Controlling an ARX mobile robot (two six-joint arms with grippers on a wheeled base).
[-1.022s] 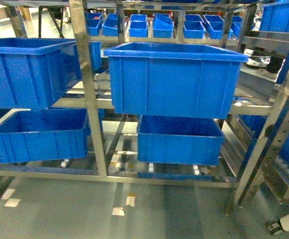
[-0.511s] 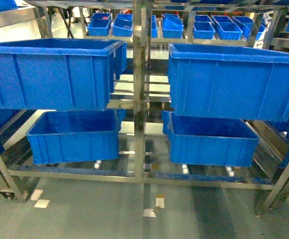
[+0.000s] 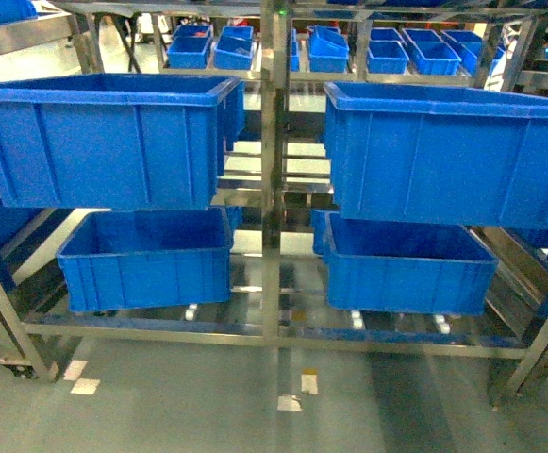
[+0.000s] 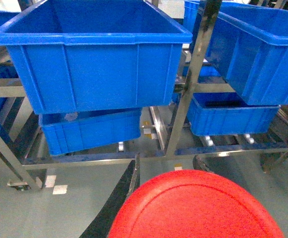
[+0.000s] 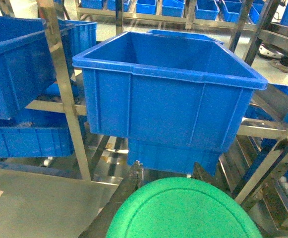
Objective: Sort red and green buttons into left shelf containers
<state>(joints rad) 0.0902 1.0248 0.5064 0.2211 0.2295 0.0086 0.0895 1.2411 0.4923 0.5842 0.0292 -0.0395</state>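
Observation:
The red button (image 4: 196,208) fills the bottom of the left wrist view, its round cap between the dark fingers (image 4: 129,186) of my left gripper (image 4: 167,161), which is shut on it. The green button (image 5: 183,210) sits the same way in my right gripper (image 5: 167,168), shut on it. Both bases are hidden. The left shelf containers are an upper blue bin (image 3: 104,142) and a lower one (image 3: 146,260). The upper bin (image 4: 91,64) lies ahead of the left gripper, its inside bare where visible. Neither gripper shows in the head view.
A steel rack with a central upright post (image 3: 272,189) holds two more blue bins on the right, upper (image 3: 448,151) and lower (image 3: 410,264). The upper one faces the right gripper. Several small blue bins (image 3: 330,47) stand on racks behind. The floor (image 3: 160,406) is grey.
The rack has slid to the right in the head view over the last second, so the central post now stands mid-frame. Since half a second ago the shift is slight.

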